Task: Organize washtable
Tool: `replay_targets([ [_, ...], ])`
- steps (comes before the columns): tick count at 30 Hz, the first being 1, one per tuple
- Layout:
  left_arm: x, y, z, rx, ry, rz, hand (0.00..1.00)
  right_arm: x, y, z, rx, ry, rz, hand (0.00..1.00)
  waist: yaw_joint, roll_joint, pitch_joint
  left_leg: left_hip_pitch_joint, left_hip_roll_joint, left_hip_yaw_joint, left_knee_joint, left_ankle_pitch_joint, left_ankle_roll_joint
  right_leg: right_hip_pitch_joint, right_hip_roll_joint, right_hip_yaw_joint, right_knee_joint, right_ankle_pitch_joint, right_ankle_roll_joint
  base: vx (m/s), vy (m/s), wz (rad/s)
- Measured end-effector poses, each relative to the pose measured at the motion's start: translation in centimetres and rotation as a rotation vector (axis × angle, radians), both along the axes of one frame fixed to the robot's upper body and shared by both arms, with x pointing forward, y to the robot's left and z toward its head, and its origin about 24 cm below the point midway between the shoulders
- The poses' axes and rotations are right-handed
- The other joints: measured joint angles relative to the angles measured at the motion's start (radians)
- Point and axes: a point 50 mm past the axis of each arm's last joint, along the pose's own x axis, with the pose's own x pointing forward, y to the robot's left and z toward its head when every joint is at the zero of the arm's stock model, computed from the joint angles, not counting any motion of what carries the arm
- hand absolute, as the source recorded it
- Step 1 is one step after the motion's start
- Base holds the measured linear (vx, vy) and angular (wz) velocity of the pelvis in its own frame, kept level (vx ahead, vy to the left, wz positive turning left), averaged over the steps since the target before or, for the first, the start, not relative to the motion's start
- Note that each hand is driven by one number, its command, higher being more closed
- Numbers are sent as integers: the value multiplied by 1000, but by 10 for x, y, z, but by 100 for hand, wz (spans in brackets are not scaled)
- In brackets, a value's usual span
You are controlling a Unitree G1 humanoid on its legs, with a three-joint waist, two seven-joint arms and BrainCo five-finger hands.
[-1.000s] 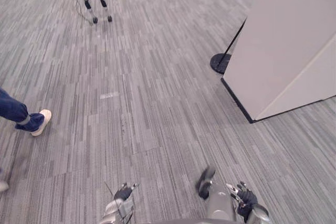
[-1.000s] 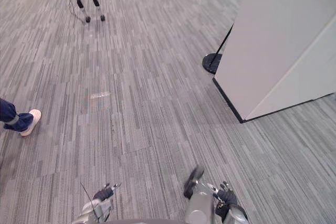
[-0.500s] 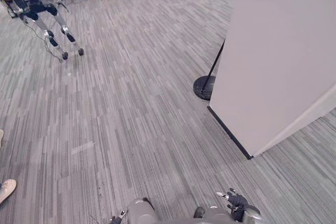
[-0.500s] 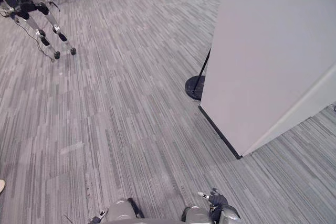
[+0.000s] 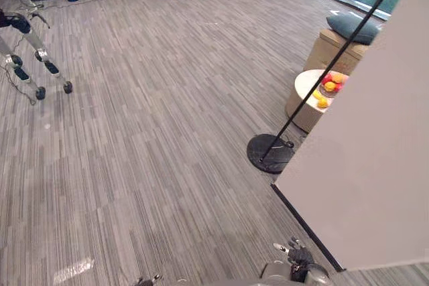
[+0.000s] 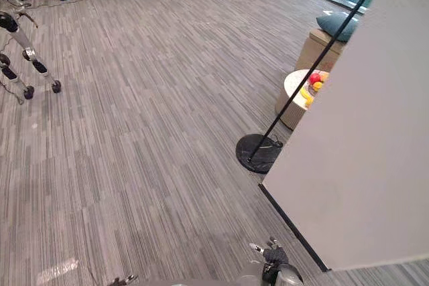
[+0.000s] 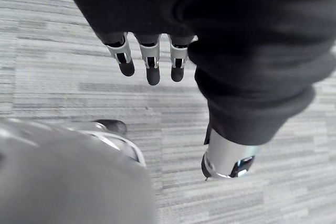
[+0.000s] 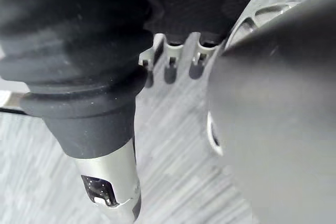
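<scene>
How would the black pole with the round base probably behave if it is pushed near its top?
The pole is tall and thin, so it would likely sway or tip. Its flat round base looks heavy and may resist. It sits on carpet, so sliding seems unlikely.

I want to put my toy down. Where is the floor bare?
The carpet is bare in the wide middle, between the wheeled frame and the black stand. It is crowded by the white wall, where the stand and the round table sit close.
</scene>
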Motion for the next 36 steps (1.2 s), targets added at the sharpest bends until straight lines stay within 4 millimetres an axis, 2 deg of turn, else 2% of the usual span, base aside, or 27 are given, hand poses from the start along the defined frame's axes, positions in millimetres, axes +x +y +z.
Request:
replay_targets([
  [1,13,-6,1,-12,-27,-27,0,3,-2,2,-5,-13,-1,0,-14,12,8,17,-1,-13,-6,0,0,-38,56,-14,-202,14,0,555,-40,50],
  [2,26,-11,3,-21,-60,-48,0,7,-3,3,-10,-25,5,0,-29,11,10,28,-12,-21,-14,-2,-3,-49,100,-17,-443,93,15,453,-58,59],
  [3,29,-11,4,-20,-69,-58,0,7,-3,3,-11,-21,7,0,-34,2,9,45,-26,-21,-26,-6,-10,-48,112,-16,-544,154,13,462,-85,78],
  [4,31,-14,4,-31,-84,-58,0,-2,-3,0,-10,16,12,0,-35,-25,7,101,-57,-25,-46,-38,-59,-38,97,-3,-623,262,12,390,-95,72],
  [5,30,-15,4,-33,-81,-59,0,-6,-5,-1,-13,30,12,0,-36,-41,5,132,-67,-35,-48,-68,-93,-34,87,23,-594,323,-63,519,-147,61],
  [6,23,-30,0,-69,-63,-57,0,-6,-19,1,-49,40,21,0,-28,20,4,153,-19,-45,-16,-115,-126,-64,103,37,-462,233,-81,504,-176,17],
  [7,18,-26,0,-60,-56,-54,0,-7,-20,1,-59,49,33,0,-10,18,2,107,2,-51,96,-120,-134,-78,98,41,-418,186,-103,612,-326,-1],
  [8,9,-22,-2,-51,-33,-18,0,-6,-22,1,-63,47,30,0,-6,24,9,-30,75,-100,387,-100,-185,-44,119,23,-446,150,-92,474,-303,-2],
  [9,7,-19,-2,-51,-28,6,0,-5,-23,2,-67,49,33,0,-6,46,7,-79,109,-121,496,-63,-247,-18,141,14,-471,148,-95,437,-303,-2],
  [10,4,-15,-2,-45,-30,45,0,-6,-24,1,-72,64,39,0,3,43,16,-147,146,-144,660,-4,-270,34,178,17,-508,137,-107,287,-138,-13],
  [12,0,-8,-1,-33,-31,90,0,-6,-21,0,-71,75,71,0,21,41,19,-206,179,-122,839,-12,-260,114,215,36,-556,122,-113,304,-112,-39],
  [13,-2,-7,-1,-31,-28,101,0,-6,-19,-1,-64,78,68,0,23,37,20,-214,192,-84,867,-14,-256,154,227,34,-588,128,-101,352,-127,-39],
  [14,-6,-4,-1,-28,-27,125,0,-4,-15,-1,-55,73,68,0,22,28,19,-216,199,-19,770,-45,-202,216,240,41,-648,135,-87,265,-100,-19],
  [15,-6,-4,-1,-28,-27,126,0,-4,-15,-1,-54,72,68,0,22,27,19,-216,197,-9,736,-51,-193,224,243,42,-657,137,-84,304,-88,-16],
  [16,-7,-4,-1,-28,-24,126,0,-1,-13,-1,-50,66,74,0,23,26,18,-210,168,5,537,-67,-164,236,246,50,-680,144,-85,245,-1,-25],
  [17,-11,-6,-2,-32,-15,128,0,2,-10,-1,-46,60,80,0,23,28,16,-194,119,-10,294,-58,-149,231,249,61,-688,148,-80,245,32,-30],
  [18,-13,-8,-3,-36,-10,129,0,2,-10,0,-49,59,86,0,23,33,13,-190,100,-24,193,-28,-119,228,254,64,-690,149,-78,278,86,-30],
  [19,-18,-12,-4,-45,2,134,0,2,-12,0,-57,62,91,0,23,55,2,-194,90,-41,79,61,-80,227,276,65,-693,149,-71,354,141,-3],
  [20,-21,-10,-4,-42,11,135,0,-2,-4,-2,-37,66,79,0,20,41,-15,-161,67,-45,8,67,-82,235,269,64,-705,153,-54,349,148,6],
  [23,-22,-4,-3,-24,10,126,0,-9,2,-6,-24,84,85,0,24,8,-36,-128,30,-45,-86,97,-77,244,257,62,-736,158,-37,173,87,15],
  [25,-21,-1,-2,-9,9,77,0,-13,8,-8,-1,102,78,0,24,-4,-46,-126,10,-44,-119,103,-71,244,242,63,-760,167,-17,156,95,10],
  [28,-18,-3,-1,2,1,7,0,-14,7,-8,15,103,56,0,24,5,-48,-113,-19,-41,-154,106,-67,248,234,68,-782,178,-1,94,74,-4],
  [32,-16,-6,-1,14,10,-100,0,-16,6,-9,38,109,32,0,24,10,-49,-82,-34,-38,-186,108,-65,271,230,71,-800,183,7,50,48,-1],
  [36,-16,-6,-1,22,15,-138,0,-16,6,-9,38,108,32,0,26,10,-49,-77,-37,-39,-201,109,-64,273,230,71,-808,186,12,3,9,-1],
])
